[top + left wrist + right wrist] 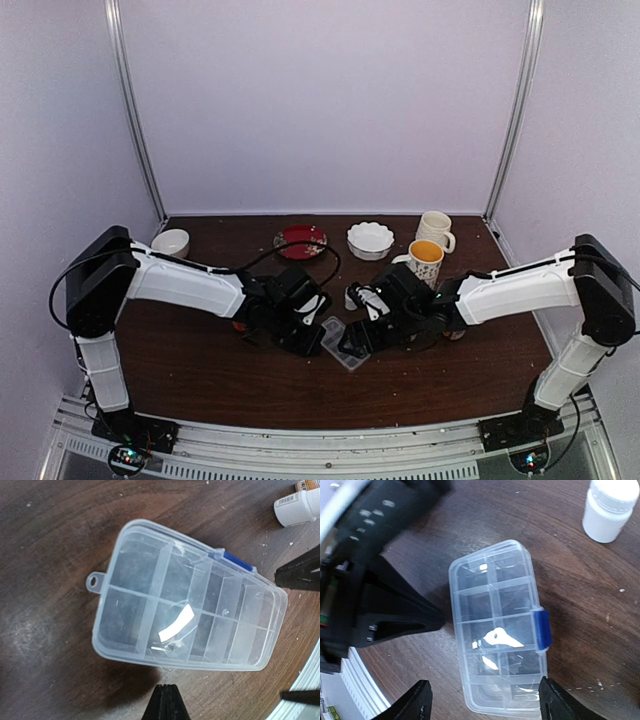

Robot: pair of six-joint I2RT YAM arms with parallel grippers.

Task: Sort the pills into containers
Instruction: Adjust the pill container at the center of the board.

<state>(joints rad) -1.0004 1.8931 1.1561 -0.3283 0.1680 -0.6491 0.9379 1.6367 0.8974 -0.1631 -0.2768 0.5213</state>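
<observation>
Clear rectangular plastic pill box [495, 605] sits inside my spread right gripper [484, 681], left gripper [165, 692] clenched empty off its edge.

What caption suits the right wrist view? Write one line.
Right claw open over the clear pill box, shut left claw beside it, white bottle beyond.

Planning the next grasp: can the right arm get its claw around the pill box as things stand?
Probably yes. The right claw is open with a finger on each long side of the pill box, nothing between. The shut left claw points at one side farther along, seemingly clear of it.
</observation>
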